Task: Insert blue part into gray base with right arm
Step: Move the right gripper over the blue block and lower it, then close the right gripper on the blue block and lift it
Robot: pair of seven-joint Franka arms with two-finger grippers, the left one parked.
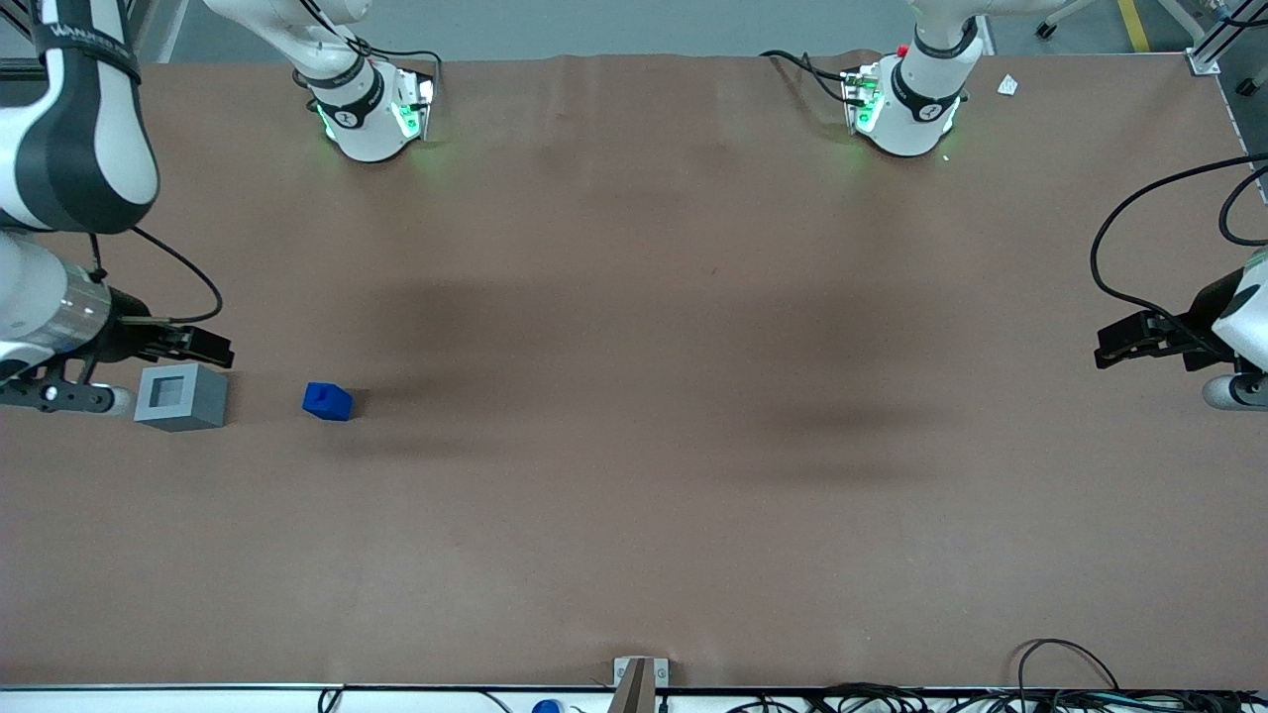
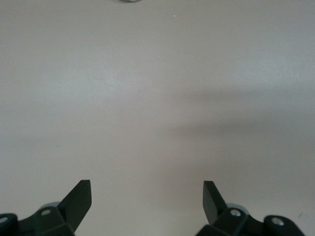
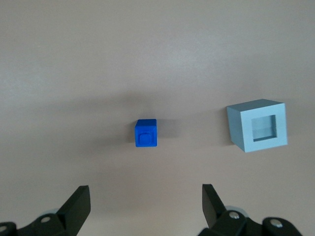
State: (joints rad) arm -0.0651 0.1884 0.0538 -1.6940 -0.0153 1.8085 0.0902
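Front view: blue part (image 1: 327,401) on brown tabletop (image 1: 634,515), nr gray base (image 1: 181,396), not touching. Gripper (image 1: 203,347) of right arm (image 1: 59,198) high above tabletop, empty. Wrist view: fingers (image 3: 78,204) spread wide over tabletop; part and base apart, recess facing up.

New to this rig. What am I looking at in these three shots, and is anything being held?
Two robot arms are bolted to a brown table. The front view looks down on the whole table. The other two views come from cameras on the arms' wrists, each looking past its own black fingers.

On the table sit a blue part and a gray base with a square recess in its top, side by side but apart. The right arm's claw hangs high above the table, open. It holds nothing; its wrist view shows both the part and the base lying untouched.
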